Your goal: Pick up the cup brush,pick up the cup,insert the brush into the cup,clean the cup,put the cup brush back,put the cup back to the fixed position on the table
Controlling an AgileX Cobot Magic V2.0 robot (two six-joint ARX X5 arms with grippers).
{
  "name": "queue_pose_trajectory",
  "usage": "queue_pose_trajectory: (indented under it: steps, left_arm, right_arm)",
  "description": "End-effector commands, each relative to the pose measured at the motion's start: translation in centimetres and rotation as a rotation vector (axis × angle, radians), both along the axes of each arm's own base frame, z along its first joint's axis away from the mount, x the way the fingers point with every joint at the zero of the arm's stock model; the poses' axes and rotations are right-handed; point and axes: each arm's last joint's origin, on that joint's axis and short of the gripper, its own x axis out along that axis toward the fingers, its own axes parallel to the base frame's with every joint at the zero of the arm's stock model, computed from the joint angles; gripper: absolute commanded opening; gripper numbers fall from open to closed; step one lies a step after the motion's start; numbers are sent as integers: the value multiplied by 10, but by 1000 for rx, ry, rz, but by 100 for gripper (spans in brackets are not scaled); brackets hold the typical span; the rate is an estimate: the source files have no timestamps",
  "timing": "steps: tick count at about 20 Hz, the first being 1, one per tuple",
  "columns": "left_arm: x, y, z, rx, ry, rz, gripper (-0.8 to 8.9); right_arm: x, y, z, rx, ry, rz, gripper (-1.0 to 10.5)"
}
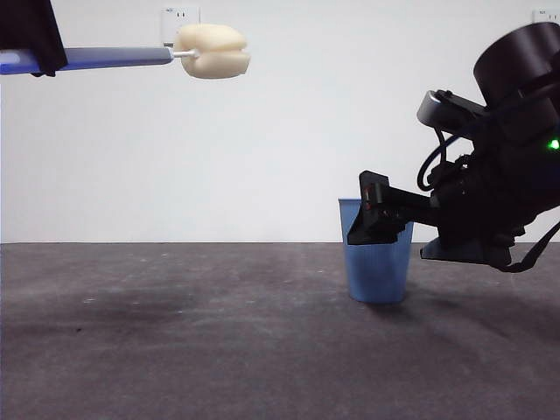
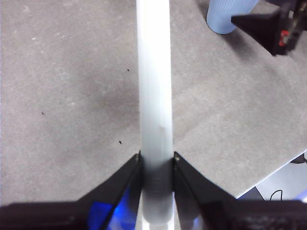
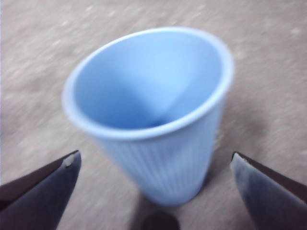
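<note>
Dark grey matte surface (image 1: pixel 175 350), wide and flat, faintly scuffed and speckled, running back to a plain white wall (image 1: pixel 289 149). Two pale wall sockets up on that wall, one (image 1: pixel 180 19) just behind the sponge, another (image 1: pixel 544 16) above the black arm, well to the right of the cup. Soft shadows pooled on the surface left of the cup.

Blue ribbed cup (image 1: pixel 376 254) upright on the surface, open mouth up, nothing inside in the right wrist view. Right gripper (image 3: pixel 156 165) down at the cup, jaws spread wide either side of the ribbed wall, clear gaps both sides, not touching. Bulky black arm reaching in from the cup's right in the front view, green light lit on its body.

Brush (image 1: pixel 131 57) held level, high above the surface and well to the upper left of the cup. Cream sponge head (image 1: pixel 213 51) pointing toward the cup's side of the scene, short white tip joining it to the grey handle. Left gripper (image 2: pixel 157 160) clamped on the handle, jaws pressed against both sides of the pale shaft. Cup base and the other gripper's black tip glimpsed far up that same view.
</note>
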Motion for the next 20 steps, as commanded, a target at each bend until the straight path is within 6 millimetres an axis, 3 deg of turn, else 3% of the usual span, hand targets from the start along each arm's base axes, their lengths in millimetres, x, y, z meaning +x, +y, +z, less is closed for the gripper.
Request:
queue_pose_trajectory:
  steps: [1, 5, 12, 16, 20]
  left_arm:
    - [0, -1, -2, 5, -2, -10, -9]
    - [0, -1, -2, 5, -2, -9, -9]
    - [0, 0, -2, 7, -1, -10, -9]
    - [-2, 1, -4, 51, 4, -49, -9]
    - [-5, 3, -7, 155, 5, -159, -9]
  right_arm:
    - [3, 2, -5, 2, -34, 10, 598]
    - [15, 8, -10, 5, -39, 9, 583]
    - [18, 10, -8, 16, -64, 11, -5]
    - [12, 12, -3, -14, -34, 32, -16]
    - [-6, 14, 24, -178, -28, 120, -17]
